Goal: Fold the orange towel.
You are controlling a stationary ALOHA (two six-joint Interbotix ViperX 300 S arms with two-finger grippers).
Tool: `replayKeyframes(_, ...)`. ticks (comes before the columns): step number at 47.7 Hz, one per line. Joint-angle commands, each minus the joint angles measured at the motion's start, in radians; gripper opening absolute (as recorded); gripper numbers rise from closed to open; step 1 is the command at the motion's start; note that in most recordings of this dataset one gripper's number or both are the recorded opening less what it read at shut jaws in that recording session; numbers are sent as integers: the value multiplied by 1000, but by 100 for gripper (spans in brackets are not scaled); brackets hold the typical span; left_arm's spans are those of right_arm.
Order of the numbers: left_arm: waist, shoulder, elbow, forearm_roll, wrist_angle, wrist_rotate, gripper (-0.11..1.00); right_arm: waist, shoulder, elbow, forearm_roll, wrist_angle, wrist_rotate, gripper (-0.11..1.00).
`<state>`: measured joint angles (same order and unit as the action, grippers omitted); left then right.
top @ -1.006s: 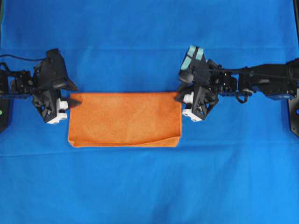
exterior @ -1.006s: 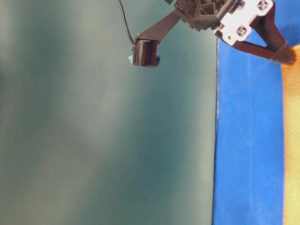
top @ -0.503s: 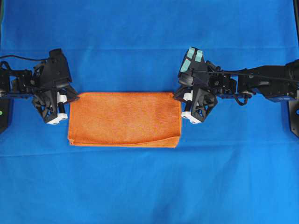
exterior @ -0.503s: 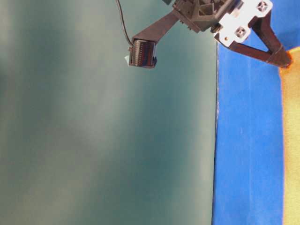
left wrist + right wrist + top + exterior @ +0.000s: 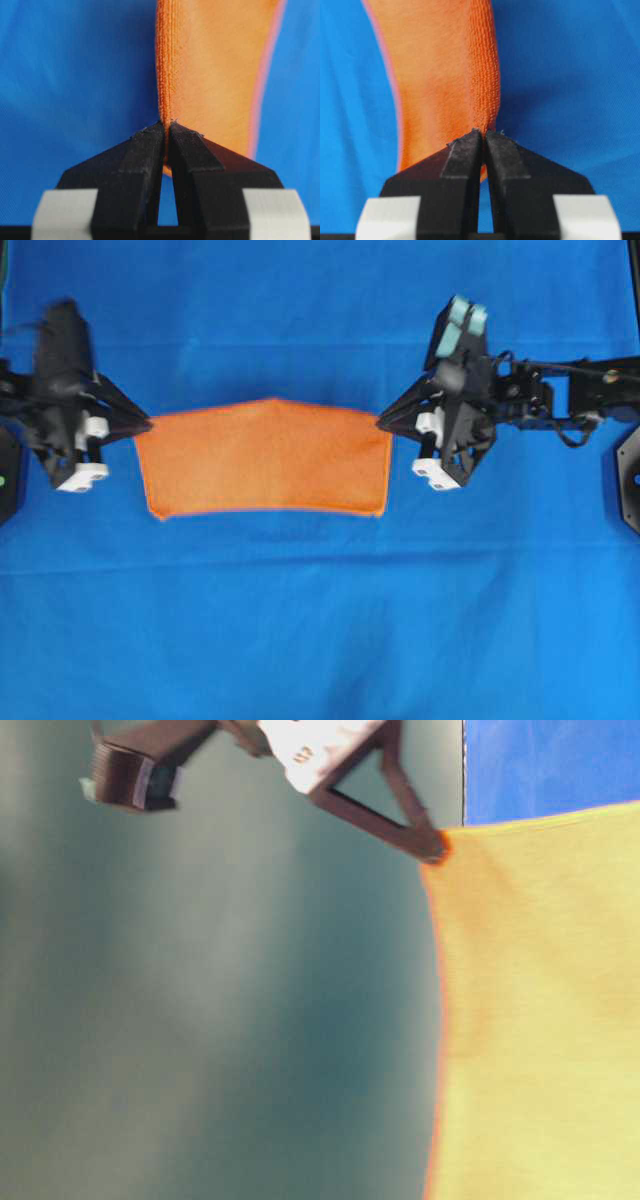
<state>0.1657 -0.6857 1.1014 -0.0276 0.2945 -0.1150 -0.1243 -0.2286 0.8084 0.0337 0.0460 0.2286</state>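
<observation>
Two tools now clamp the towel (image 5: 265, 457): left tool (image 5: 143, 424) pinches its far-left corner, right tool (image 5: 384, 424) its far-right corner, jaws together on the cloth in both wrist views. A second ago both tools stood apart at those corners, and the towel lay flat on the counter (image 5: 320, 620) as a folded band with a loose lower layer showing along the near edge. Since then the jaws have shut and both arms have risen; the gripped edge is up, bowed to a peak mid-span, and the cloth hangs between the tools. In the table-level view the towel fills the right side, hem taut from the right tool's tip.

Judgement: grasp step done, lift under way. Next move likely carries this edge over toward the near side for the second fold. Risk: a layer slipping from one pinch.
</observation>
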Motion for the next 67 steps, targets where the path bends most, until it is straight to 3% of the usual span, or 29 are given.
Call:
replayKeyframes(1, -6, -67, 2, 2, 0, -2, 2, 3, -43, -5, -8, -2, 0, 3)
replayKeyframes(8, -8, -117, 15, 2, 12, -9, 2, 2, -41, -8, -26, -18, -2, 3)
replayKeyframes(18, -17, -80, 12, 0, -15, -12, 2, -34, -17, -32, -34, -26, 0, 3)
replayKeyframes(36, -189, 118, -43, 0, -318, -9, 2, -215, 75, -143, -118, -25, -2, 3)
replayKeyframes(44, -259, 258, -127, 0, -416, 5, 2, -275, 129, -213, -175, -25, -2, 3)
replayKeyframes(55, -305, 448, -291, 2, -436, 74, 2, -324, 207, -333, -247, -9, -2, 3)
replayKeyframes(67, -322, 571, -416, 2, -436, 164, 2, -328, 250, -402, -273, -2, -3, 3)
